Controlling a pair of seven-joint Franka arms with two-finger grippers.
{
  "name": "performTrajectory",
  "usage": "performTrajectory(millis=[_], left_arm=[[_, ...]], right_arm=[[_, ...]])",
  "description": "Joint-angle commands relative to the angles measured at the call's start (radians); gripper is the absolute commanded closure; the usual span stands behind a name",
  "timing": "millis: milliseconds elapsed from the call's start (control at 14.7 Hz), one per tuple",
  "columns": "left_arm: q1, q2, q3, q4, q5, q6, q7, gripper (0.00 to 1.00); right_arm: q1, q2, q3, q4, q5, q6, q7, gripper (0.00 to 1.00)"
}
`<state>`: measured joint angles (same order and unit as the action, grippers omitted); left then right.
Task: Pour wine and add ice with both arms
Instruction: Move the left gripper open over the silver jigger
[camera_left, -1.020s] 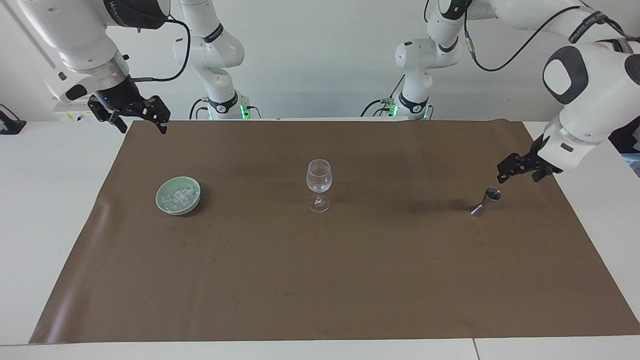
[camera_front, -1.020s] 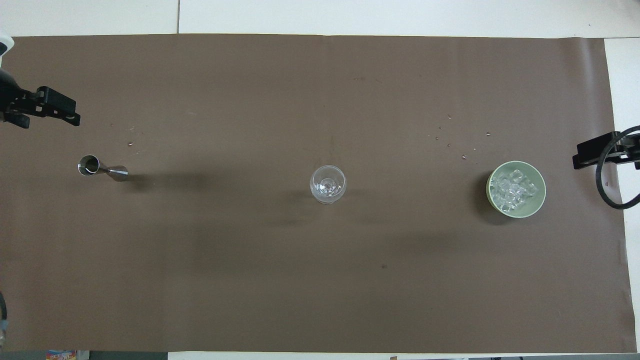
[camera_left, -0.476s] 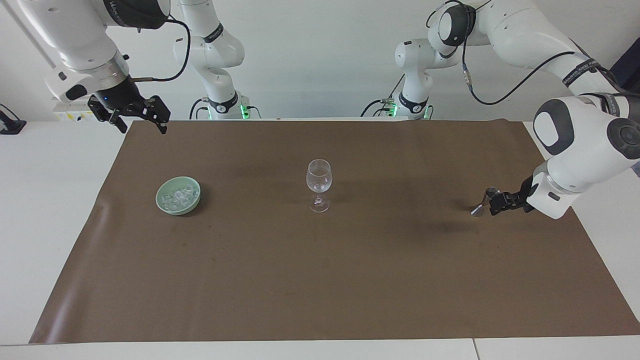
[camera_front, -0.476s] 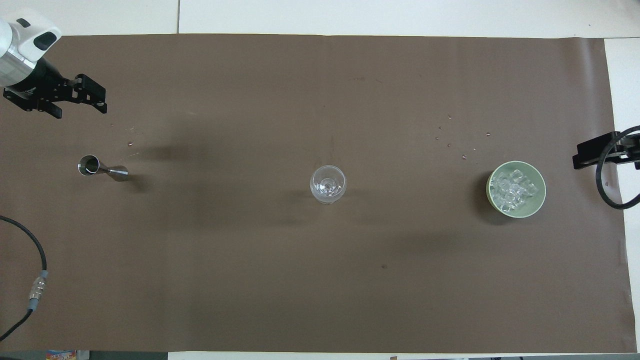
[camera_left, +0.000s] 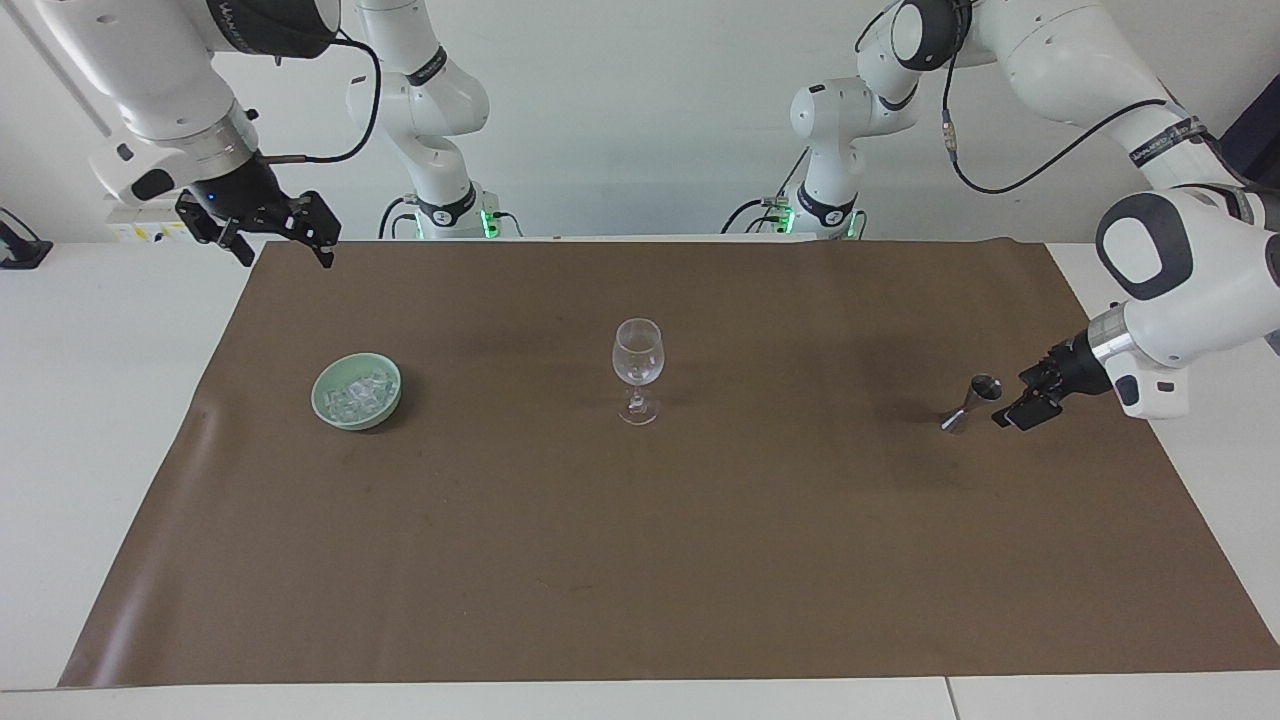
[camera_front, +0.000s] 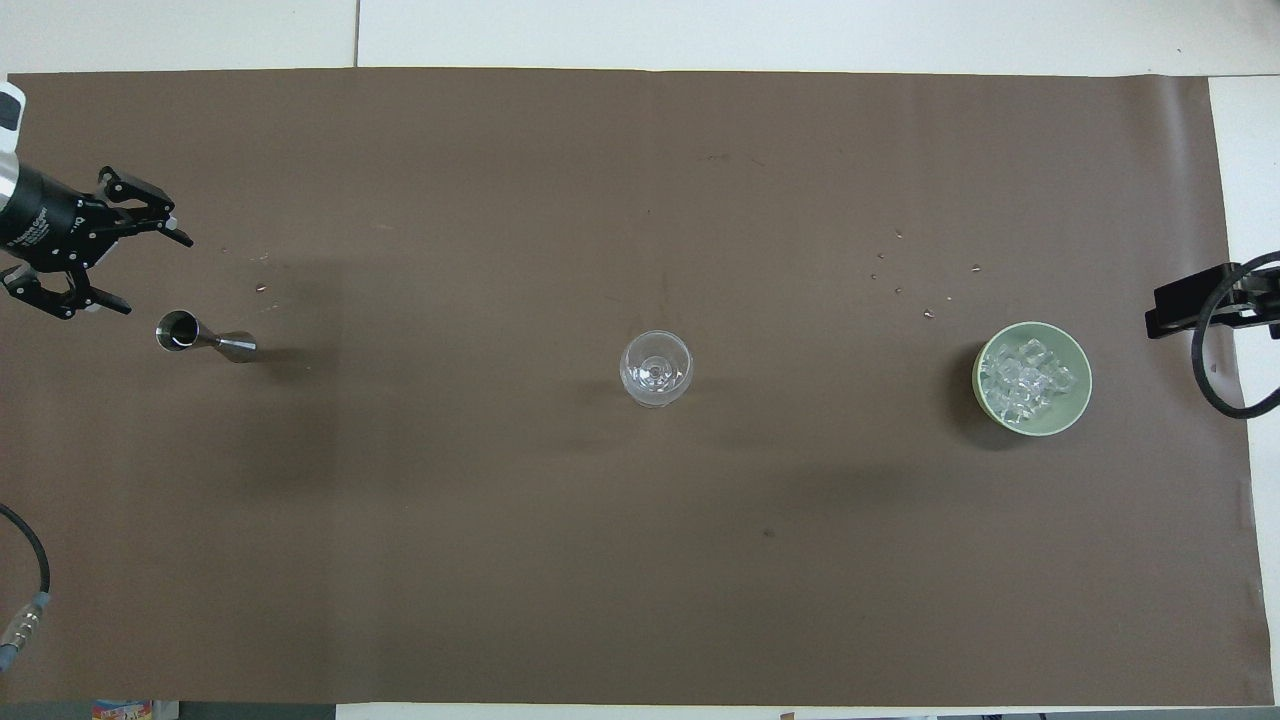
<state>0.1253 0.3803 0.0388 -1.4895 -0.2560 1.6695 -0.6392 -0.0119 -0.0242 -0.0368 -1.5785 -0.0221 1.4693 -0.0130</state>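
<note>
Left jaws (camera_left: 1012, 414) wide open, empty, beside jigger (camera_left: 971, 402) | right jaws (camera_left: 283, 237) open, empty, waiting | glass (camera_left: 637, 366) unfilled; ice (camera_left: 358, 391) in bowl (camera_left: 328, 405) | pour, icing left

The scene was evenly and brightly lit from above, with no hard glare. On the matte brown paper sheet (camera_left: 640, 560) shadows fell soft and diffuse: a broad faint smudge lay beside the clear stemmed wine glass (camera_left: 637, 368), a darker crescent hugged the pale green round bowl (camera_front: 1032, 379), and a short shadow trailed from the small steel double-cone jigger (camera_front: 205, 338). Both views were sharp, without motion blur. The glass showed small bright highlights. Straight edges stayed straight toward the frame borders.
</note>
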Motion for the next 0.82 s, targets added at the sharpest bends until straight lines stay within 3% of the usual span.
performTrajectory(millis=[0,272,544,748], left_arm=[[0.054,-0.072,0.0,-0.129,-0.138,0.087,-0.135,0.0],[0.134,-0.012,0.001,-0.117,-0.329,0.09,-0.414,0.0],[0.195,0.049,0.003,-0.086,-0.417,0.084,-0.526,0.0],[0.241,0.077,0.003,-0.116,-0.489,0.119,-0.574,0.0]], right_arm=[[-0.013,-0.016,0.006,-0.021,0.005,0.011,-0.013,0.0],[-0.013,-0.016,0.006,-0.021,0.005,0.011,-0.013,0.0],[-0.013,-0.016,0.006,-0.021,0.005,0.011,-0.013,0.0],[-0.013,-0.016,0.006,-0.021,0.005,0.011,-0.012,0.0]])
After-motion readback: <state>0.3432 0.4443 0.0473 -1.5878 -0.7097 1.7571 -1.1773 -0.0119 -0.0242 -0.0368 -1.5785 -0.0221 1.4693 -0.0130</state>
